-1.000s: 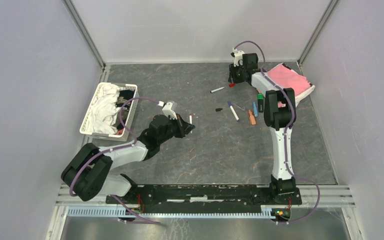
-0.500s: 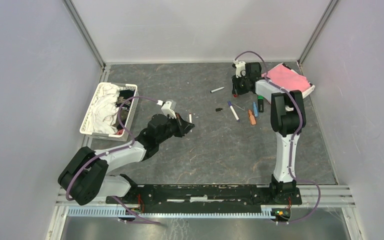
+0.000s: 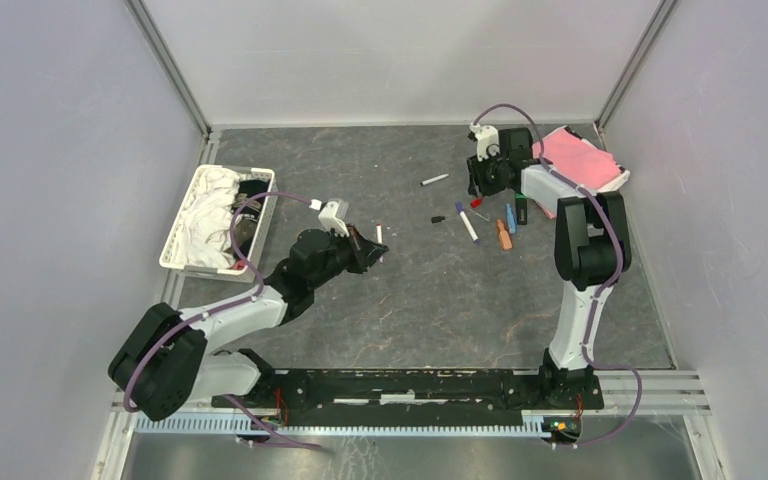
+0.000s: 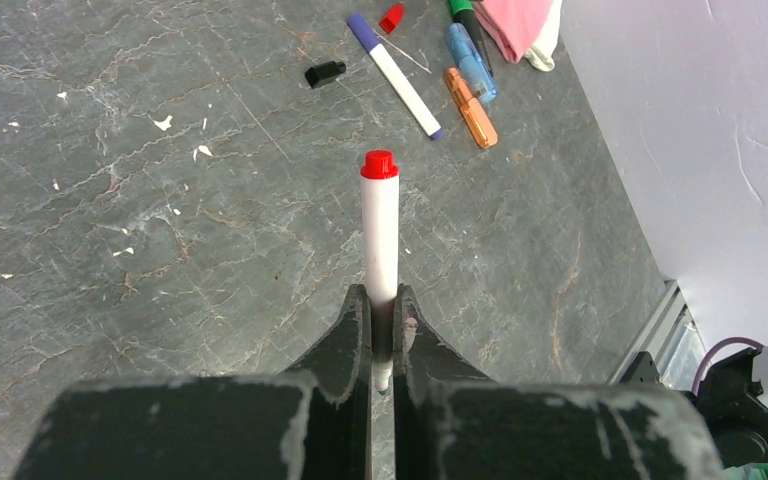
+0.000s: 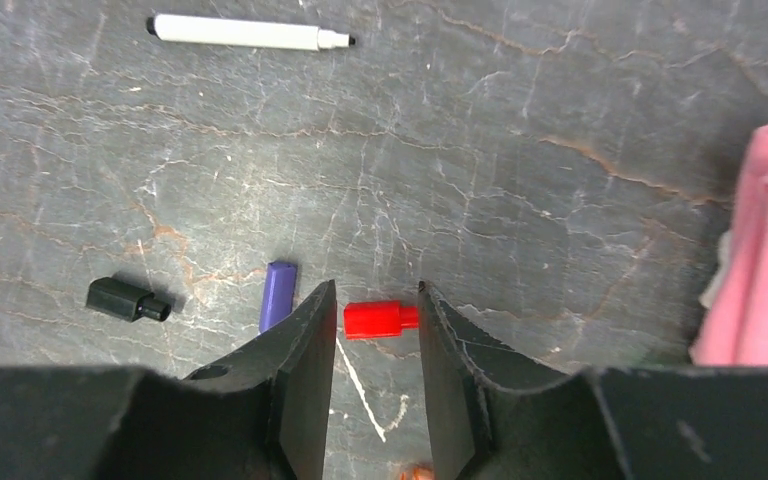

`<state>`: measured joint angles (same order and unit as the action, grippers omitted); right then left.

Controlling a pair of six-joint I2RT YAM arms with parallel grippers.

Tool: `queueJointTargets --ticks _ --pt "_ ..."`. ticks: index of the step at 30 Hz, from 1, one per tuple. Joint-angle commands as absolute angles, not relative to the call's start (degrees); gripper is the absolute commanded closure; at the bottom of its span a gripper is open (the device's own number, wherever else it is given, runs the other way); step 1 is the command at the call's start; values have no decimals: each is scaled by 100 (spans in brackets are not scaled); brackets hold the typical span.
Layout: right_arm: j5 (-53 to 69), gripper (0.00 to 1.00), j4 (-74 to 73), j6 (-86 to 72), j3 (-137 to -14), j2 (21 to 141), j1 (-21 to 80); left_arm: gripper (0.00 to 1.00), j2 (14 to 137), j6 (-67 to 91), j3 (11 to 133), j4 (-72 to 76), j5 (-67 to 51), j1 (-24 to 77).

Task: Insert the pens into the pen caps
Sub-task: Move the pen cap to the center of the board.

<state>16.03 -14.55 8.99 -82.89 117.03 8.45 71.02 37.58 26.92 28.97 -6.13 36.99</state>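
Left pincer point(image 4: 381, 300) clamped on smooth white-barrelled red-tipped pen point(image 4: 380, 235). Right pincer point(image 5: 375, 295) half-open, straddling stubby red plastic cap point(image 5: 378, 319) on veined grey surface point(image 5: 560, 150).

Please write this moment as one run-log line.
left fingers: shut on white pen | right fingers: either side of red cap, grip unclear

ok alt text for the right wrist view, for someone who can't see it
The right gripper hangs open over a grey table, its two dark fingers either side of a small red cap. A purple pen end and a black cap lie to the left, an uncapped white pen at the top, a pink cloth at the right edge.
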Motion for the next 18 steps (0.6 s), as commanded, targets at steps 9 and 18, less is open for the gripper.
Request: queueJointTargets --ticks 9,18 --pt "1237 38 -858 -1171 -7095 10614 726 98 6943 3543 2669 3035 -641 3698" --pt "512 46 -1209 -2527 -7459 11028 796 98 6897 3568 2609 3113 -637 3701"
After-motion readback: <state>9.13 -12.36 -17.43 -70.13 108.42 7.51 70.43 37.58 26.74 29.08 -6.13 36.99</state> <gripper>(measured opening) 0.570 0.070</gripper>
